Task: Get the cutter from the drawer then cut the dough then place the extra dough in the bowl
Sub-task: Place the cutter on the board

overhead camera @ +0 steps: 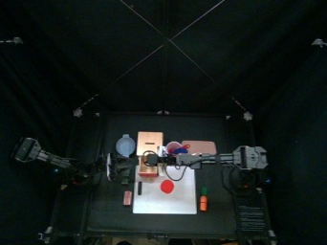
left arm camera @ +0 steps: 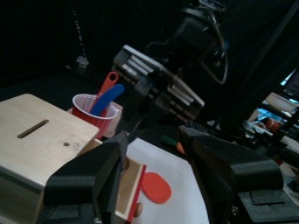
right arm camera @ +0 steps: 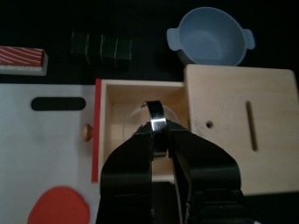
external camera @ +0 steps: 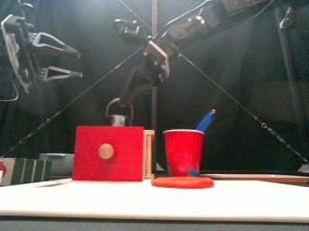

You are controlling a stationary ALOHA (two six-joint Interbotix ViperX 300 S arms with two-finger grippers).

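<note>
The pale wooden box [overhead camera: 153, 144] stands behind the white cutting board [overhead camera: 183, 203], its red drawer front [external camera: 108, 153] pulled out over the board. My right gripper [right arm camera: 156, 131] reaches down into the open drawer [right arm camera: 122, 118] and is shut on the metal cutter [right arm camera: 155, 115], which shows as a shiny loop between the jaws. A flat red dough disc [overhead camera: 167, 189] lies on the board [right arm camera: 41, 144]. The blue-grey bowl [right arm camera: 211, 35] sits left of the box. My left gripper [left arm camera: 152, 144] hangs open and empty, high at the left [external camera: 54, 50].
A red cup [external camera: 185, 152] with a blue knife [left arm camera: 108, 92] stands right of the box. A dark sushi roll [right arm camera: 103, 44] and a red and white toy food [right arm camera: 21, 59] lie left of the board, near the bowl.
</note>
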